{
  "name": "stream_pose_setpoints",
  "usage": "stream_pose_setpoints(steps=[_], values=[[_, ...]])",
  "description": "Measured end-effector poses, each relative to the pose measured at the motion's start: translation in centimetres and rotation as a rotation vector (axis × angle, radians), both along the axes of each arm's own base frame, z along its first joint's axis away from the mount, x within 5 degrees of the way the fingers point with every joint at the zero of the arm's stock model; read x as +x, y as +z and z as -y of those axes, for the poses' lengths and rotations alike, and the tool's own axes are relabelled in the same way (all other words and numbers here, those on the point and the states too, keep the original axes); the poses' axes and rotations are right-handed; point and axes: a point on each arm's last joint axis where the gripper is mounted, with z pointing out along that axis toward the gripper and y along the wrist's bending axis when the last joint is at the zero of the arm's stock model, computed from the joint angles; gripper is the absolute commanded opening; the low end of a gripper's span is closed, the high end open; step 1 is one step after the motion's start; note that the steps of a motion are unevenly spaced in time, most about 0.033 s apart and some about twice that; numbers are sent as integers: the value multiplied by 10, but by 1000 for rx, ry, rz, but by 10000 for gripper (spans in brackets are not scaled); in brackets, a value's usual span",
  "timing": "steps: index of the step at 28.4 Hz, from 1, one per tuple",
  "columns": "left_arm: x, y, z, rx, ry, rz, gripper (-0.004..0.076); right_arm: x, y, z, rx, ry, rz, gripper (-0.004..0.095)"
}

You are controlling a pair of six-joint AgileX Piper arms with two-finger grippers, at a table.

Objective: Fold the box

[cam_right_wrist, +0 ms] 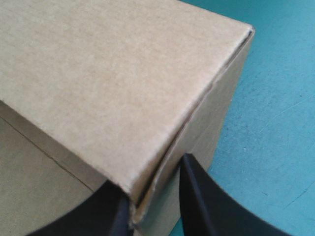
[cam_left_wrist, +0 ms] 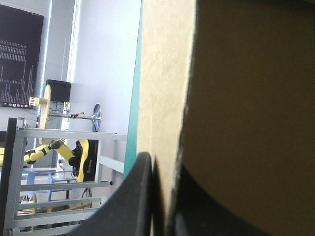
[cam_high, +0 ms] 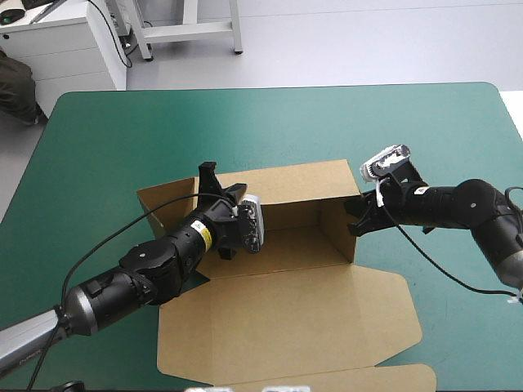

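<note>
The brown box (cam_high: 294, 318) lies mid-table, its lid flat toward the near edge, its back wall (cam_high: 286, 184) and right wall (cam_high: 339, 229) raised. My left gripper (cam_high: 219, 192) is at the box's left rear corner. In the left wrist view the left gripper (cam_left_wrist: 166, 199) is shut on an upright board edge (cam_left_wrist: 162, 98). My right gripper (cam_high: 358, 219) is closing on the right wall from outside. In the right wrist view the right gripper (cam_right_wrist: 152, 201) is still open around that wall's doubled edge (cam_right_wrist: 197, 113), one finger (cam_right_wrist: 202, 201) on the outer face.
A loose side flap (cam_high: 159, 200) splays out left of the left gripper. The lid's front flap (cam_high: 343, 378) reaches the table's near edge. Teal-green cover (cam_high: 270, 122) stretches from the box to the far edge and on both sides.
</note>
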Motion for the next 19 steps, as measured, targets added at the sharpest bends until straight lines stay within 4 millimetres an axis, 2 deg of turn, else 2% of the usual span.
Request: stream_pose_setpoints(steps=[4, 10, 13, 17, 19], values=[[1, 4, 1, -25, 13, -9, 16, 0, 0, 0, -3, 4, 7, -21], [1, 5, 2, -48, 14, -19, 33, 1, 1, 0, -10, 7, 34, -12], [-1, 8, 3, -120, 0, -42, 183, 5, 2, 0, 10, -65, 33, -12], [-13, 18, 14, -266, -132, -74, 419, 13, 4, 6, 17, -191, 74, -12], [-21, 26, 18, -324, -186, -77, 488, 16, 5, 9, 23, -254, 87, -12]])
